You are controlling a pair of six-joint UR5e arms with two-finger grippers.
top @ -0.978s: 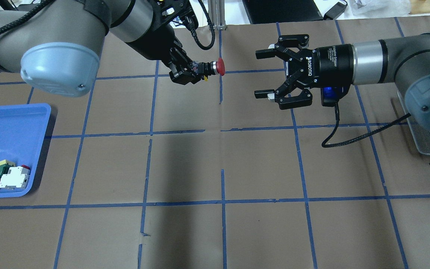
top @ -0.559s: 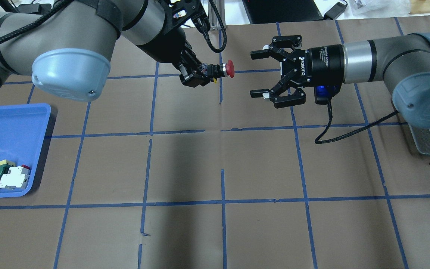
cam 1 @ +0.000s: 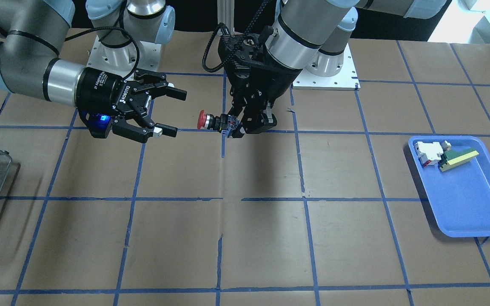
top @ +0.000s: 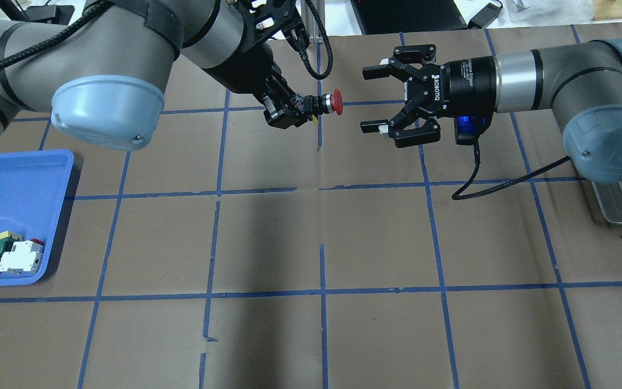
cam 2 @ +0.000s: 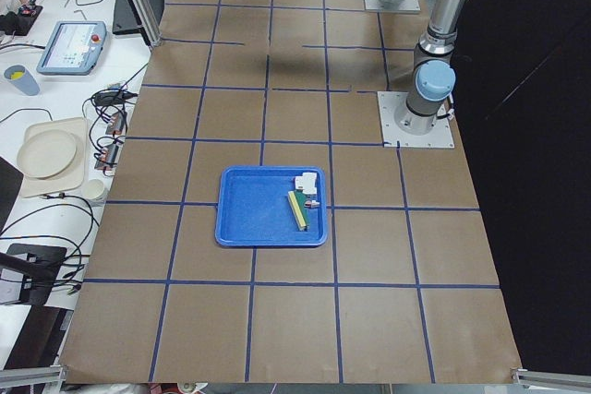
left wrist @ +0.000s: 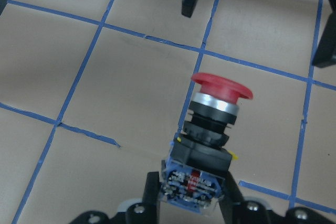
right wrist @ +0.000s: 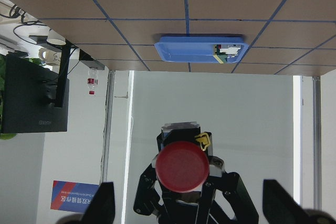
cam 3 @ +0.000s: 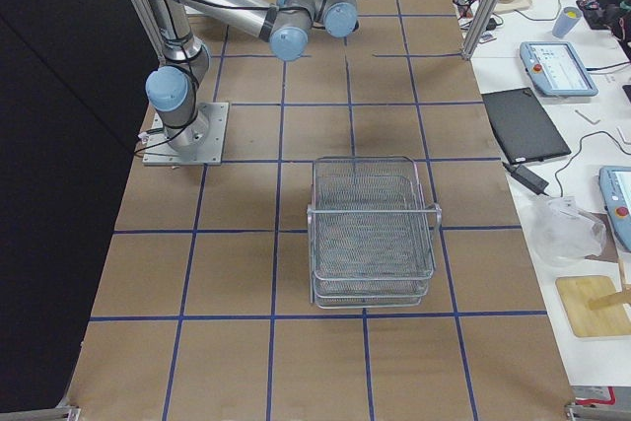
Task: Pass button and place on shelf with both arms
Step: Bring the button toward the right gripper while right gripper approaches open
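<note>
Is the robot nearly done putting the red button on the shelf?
About halfway. Done: the left gripper holds the button in the air, red head pointing at the right gripper. In hand: the right gripper is open and close to it, not touching. Left: grab it, let go, carry it to the shelf.

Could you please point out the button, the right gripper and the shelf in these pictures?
button (top: 335, 102), overhead exterior view, on its red head.
right gripper (top: 367, 100), overhead exterior view, midway between its fingertips.
shelf (cam 3: 373, 229), exterior right view, on its bare top mesh.
</note>
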